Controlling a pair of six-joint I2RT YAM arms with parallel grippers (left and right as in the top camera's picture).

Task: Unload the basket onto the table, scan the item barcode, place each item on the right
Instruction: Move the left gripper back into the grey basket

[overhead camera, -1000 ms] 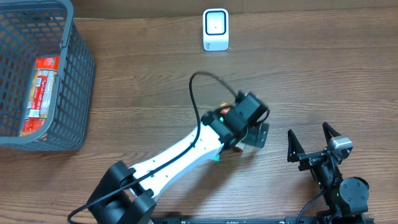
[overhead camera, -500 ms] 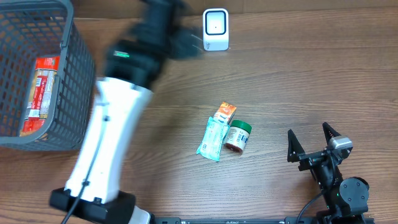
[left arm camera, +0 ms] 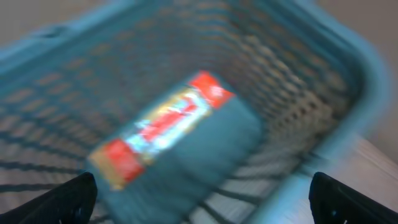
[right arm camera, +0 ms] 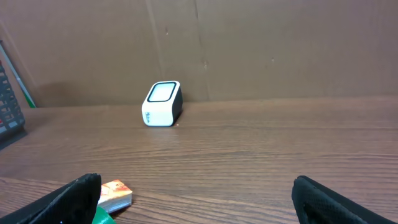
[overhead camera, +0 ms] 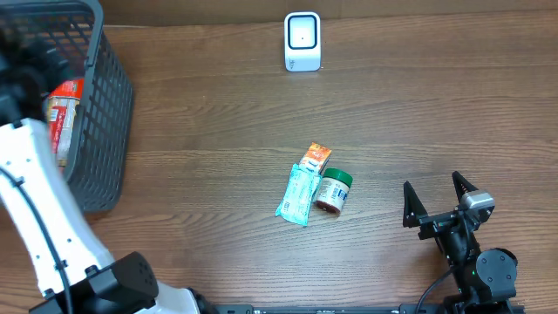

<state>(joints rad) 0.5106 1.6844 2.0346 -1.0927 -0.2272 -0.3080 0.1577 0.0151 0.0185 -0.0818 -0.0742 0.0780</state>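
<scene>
Progress: judged early for this item; nothing was held at the scanner [overhead camera: 302, 41], and no barcode faced its window.
Done: little that the views could confirm; whether the three loose goods on the table [overhead camera: 436, 105] had been scanned cannot be told.
Left to do: likely to reach down, grip the packet, lift it out, carry it to the scanner and turn its barcode toward the window.
Item: a red-and-yellow packet [left arm camera: 158, 127] lay flat on the floor of the basket [overhead camera: 109, 113], at the far left of the table, well apart from the scanner.
Basket contents: only that one packet showed; the wrist view was blurred, so its print could not be read.
Left claw [left arm camera: 199, 186]: fingers spread wide, empty, hanging above the basket's open top with the packet below it, not touching it.
Right claw [overhead camera: 433, 190]: fingers wide apart, empty, low at the near right of the table, facing the scanner from a distance.
Loose goods: a teal packet [overhead camera: 298, 194], an orange carton [overhead camera: 316, 158] and a green-lidded jar [overhead camera: 332, 191] sat bunched mid-table, outside any container, the jar just beside the teal packet.
Scanner: upright at the far edge, nothing in front of it.
</scene>
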